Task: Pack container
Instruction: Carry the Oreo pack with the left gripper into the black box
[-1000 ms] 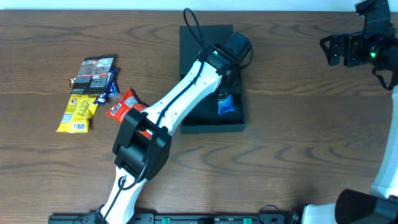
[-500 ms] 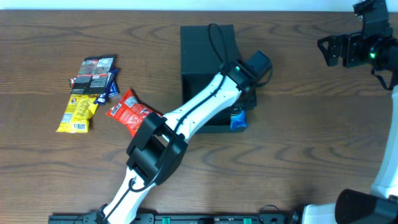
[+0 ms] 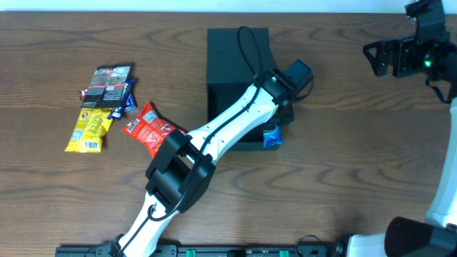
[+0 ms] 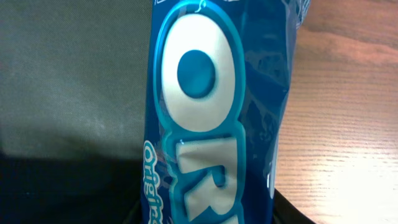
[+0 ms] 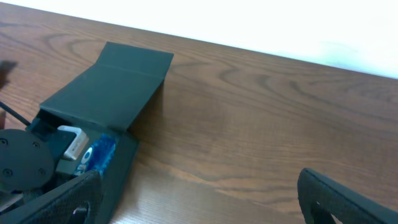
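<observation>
One blue cookie packet [image 3: 271, 138] is held in the left gripper [image 3: 274, 127], at the lower right corner of the black container [image 3: 225, 64], top middle of the frame. Its inside lies up and left of the packet. The right gripper [image 3: 383, 57] hangs wide open, far upper right.

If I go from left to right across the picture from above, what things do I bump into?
Yellow snack packet, red snack packet, black box, right claw. The blue cookie packet overlaps the box, so I skip it.
</observation>
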`<action>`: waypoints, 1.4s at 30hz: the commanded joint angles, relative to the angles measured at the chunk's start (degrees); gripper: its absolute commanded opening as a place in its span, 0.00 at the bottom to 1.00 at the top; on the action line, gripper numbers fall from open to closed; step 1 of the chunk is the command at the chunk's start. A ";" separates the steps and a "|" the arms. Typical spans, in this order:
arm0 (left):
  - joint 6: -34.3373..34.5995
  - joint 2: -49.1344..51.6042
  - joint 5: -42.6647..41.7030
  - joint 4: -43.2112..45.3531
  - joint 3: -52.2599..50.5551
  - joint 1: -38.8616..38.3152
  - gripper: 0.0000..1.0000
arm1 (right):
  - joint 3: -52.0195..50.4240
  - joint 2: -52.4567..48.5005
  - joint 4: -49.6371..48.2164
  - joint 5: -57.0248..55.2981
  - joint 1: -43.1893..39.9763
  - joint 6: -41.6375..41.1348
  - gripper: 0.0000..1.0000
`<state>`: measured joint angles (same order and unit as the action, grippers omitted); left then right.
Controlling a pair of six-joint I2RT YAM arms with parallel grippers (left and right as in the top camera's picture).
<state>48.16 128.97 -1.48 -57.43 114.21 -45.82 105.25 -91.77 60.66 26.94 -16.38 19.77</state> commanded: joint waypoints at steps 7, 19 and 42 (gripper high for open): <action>-3.32 -1.75 4.66 0.66 1.05 0.44 0.24 | 0.00 -0.24 0.26 1.18 -0.46 0.61 0.99; -4.74 -3.87 2.54 1.16 1.05 0.48 0.27 | 0.00 -0.24 0.28 1.16 -0.46 0.63 0.99; -2.27 -5.51 12.11 0.72 -2.03 0.57 0.41 | 0.00 -0.24 0.37 1.18 -0.46 0.63 0.99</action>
<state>44.73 125.23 8.21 -57.19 113.60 -45.54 105.25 -91.77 60.86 27.22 -16.38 19.79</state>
